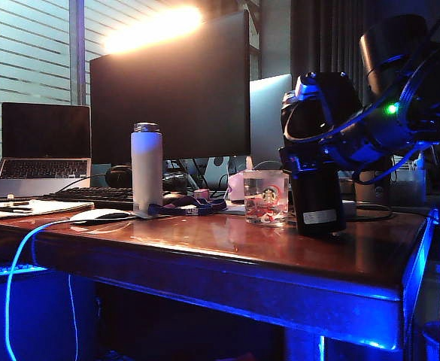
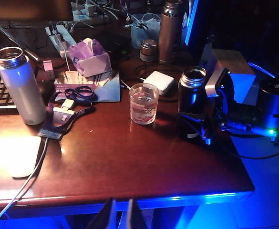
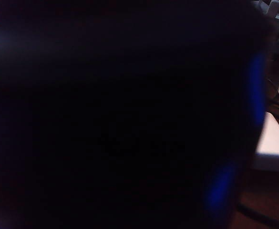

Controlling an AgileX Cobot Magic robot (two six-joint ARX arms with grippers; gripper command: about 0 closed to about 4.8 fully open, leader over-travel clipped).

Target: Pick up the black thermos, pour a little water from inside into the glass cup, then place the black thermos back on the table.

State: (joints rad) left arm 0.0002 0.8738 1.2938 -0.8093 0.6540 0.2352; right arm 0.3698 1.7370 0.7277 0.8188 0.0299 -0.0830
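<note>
Far left there's a white bottle, then the glass cup mid-table. Right next to it stands the black thermos, upright, with the right gripper wrapped around its upper body. The left gripper hangs off the front edge, fingers close together, holding nothing.

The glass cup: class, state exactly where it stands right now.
In the exterior view the glass cup stands on the table, right of centre, just left of the black thermos that the right gripper surrounds; the white bottle stands further left.
</note>
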